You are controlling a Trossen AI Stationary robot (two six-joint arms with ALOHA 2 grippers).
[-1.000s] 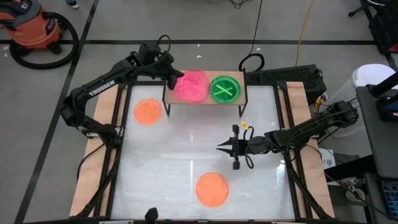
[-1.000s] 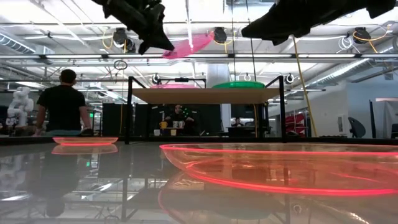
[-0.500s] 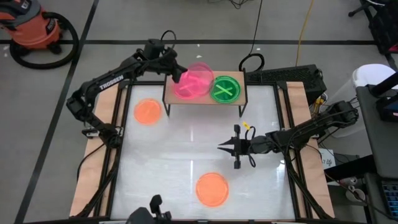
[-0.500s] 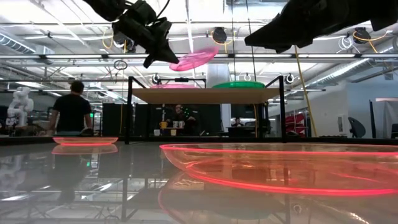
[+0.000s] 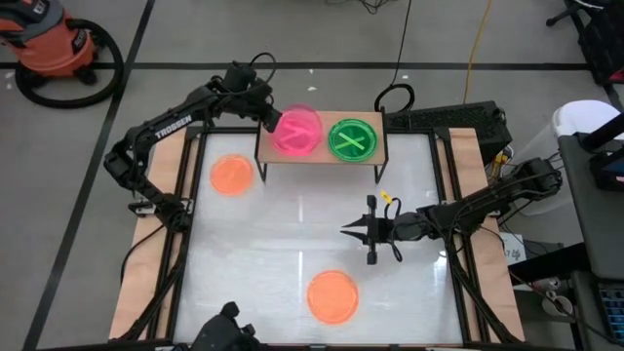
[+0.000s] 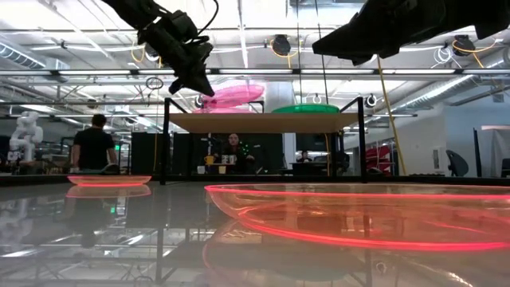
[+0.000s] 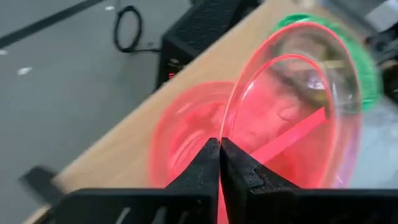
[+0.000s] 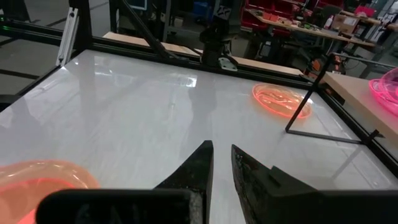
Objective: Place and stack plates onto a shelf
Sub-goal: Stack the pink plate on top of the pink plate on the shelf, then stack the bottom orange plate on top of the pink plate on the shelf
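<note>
My left gripper (image 5: 265, 115) is shut on a pink plate (image 5: 297, 130), held tilted over the left half of the wooden shelf (image 5: 322, 154). Under it a second pink plate (image 7: 177, 140) lies flat on the shelf board (image 6: 263, 121). A green plate (image 5: 352, 139) rests on the shelf's right half. Two orange plates lie on the white table, one at the left (image 5: 231, 175) and one near the front edge (image 5: 332, 295). My right gripper (image 5: 349, 231) hovers over the table's middle right, open by a narrow gap (image 8: 222, 149), touching nothing. My left gripper pinches the pink plate's rim (image 7: 225, 124) between its two fingers, at the plate's left edge (image 6: 209, 100). It comes slanting down from the table's left. The plate sits tilted, its free side (image 6: 256, 89) higher. I cannot tell whether it touches the plate beneath.
The shelf stands on thin black legs (image 6: 166, 143) at the table's far edge. Wooden side boards and black rails (image 5: 180, 224) border the table. A person (image 6: 94, 143) stands in the room behind. A black case (image 5: 453, 119) lies beyond the shelf's right end.
My left gripper has come down toward the shelf, staying shut on the pink plate. The plate has dropped from well above the shelf to just over the pink plate lying there, and its free side has come down. The right arm has kept still.
</note>
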